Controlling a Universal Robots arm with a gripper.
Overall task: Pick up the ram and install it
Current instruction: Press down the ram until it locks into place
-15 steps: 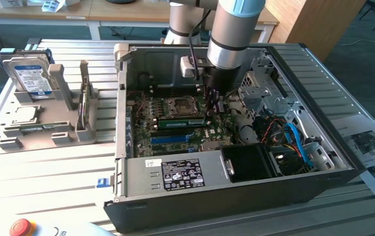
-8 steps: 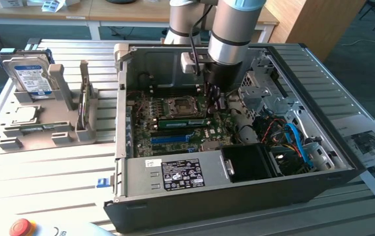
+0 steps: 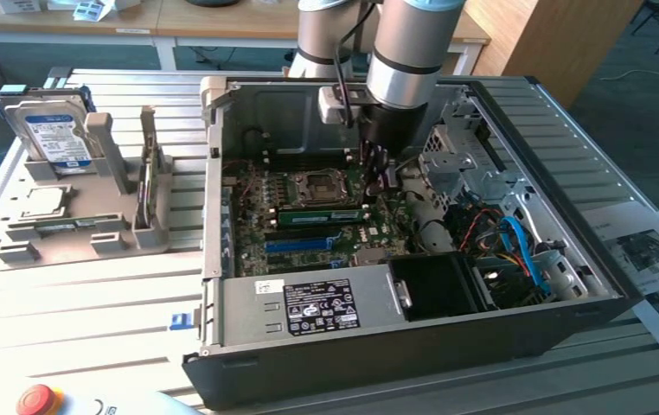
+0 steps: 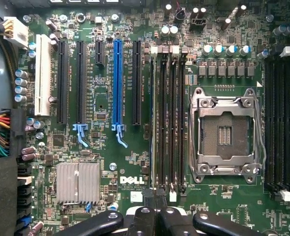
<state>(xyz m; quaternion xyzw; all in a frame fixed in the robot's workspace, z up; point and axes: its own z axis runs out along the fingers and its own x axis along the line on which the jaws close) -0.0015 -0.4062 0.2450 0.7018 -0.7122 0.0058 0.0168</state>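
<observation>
1. Hard to make out: ram (image 3: pixel 320 216), green, standing on edge in a slot near the CPU socket (image 3: pixel 312 184); in the wrist view seen edge-on as a thin line (image 4: pixel 153 123), in the slot farthest from the CPU socket (image 4: pixel 226 130) of that bank.
2. Gripper (image 4: pixel 155 209) closed, fingers pressed together, in line with the ram's end; impossible to tell whether touching it. In the exterior view, gripper (image 3: pixel 376 171) partly hidden behind the arm's own body, just beside the socket.
3. Cut off by the picture edge: a second bank of slots (image 4: pixel 282 118) on the socket's other side.
4. Counted: four memory slots in the ram's bank; one blue slot (image 4: pixel 117 81) beyond them from the socket; one heatsink (image 4: pixel 78 183).
5. Well apart from the socket, outside the case (image 3: pixel 422 346): one hard drive (image 3: pixel 55 130), upright on the desk (image 3: pixel 76 303).
</observation>
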